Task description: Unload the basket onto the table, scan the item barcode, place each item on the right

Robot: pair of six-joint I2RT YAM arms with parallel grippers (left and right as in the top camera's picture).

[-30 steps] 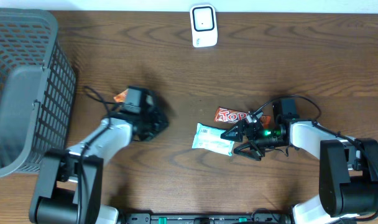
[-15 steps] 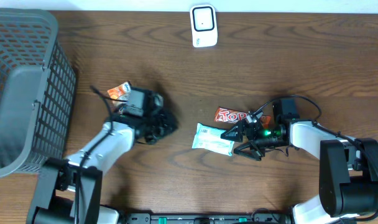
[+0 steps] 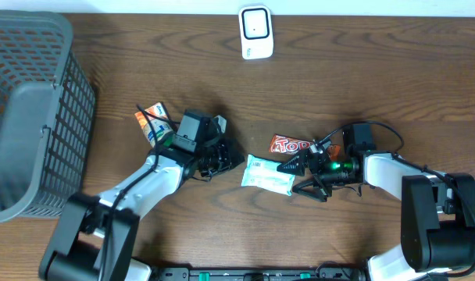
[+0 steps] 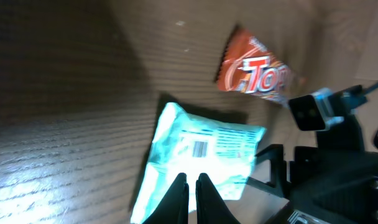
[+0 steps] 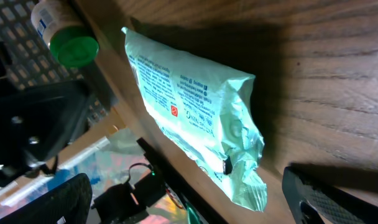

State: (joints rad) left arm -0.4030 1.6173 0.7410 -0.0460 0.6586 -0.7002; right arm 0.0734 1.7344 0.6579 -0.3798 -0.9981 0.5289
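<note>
While left gripper [image 4: 192,179] (closed) faces packet [image 4: 204,165], barcode [image 4: 201,148] visible

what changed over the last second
The left end effector, shut, swung right toward the pale green packet, uncovering an orange item behind it. The right end effector, open beside that packet, the red wrapper and the scanner stayed put.

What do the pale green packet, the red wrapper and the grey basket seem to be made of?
Pale green packet: thin plastic film, slightly glossy, judging by its crinkles and crimped end. Red wrapper: glossy plastic or foil film; it shows sheen. Grey basket: probably matte moulded plastic, given its even grid walls.
</note>
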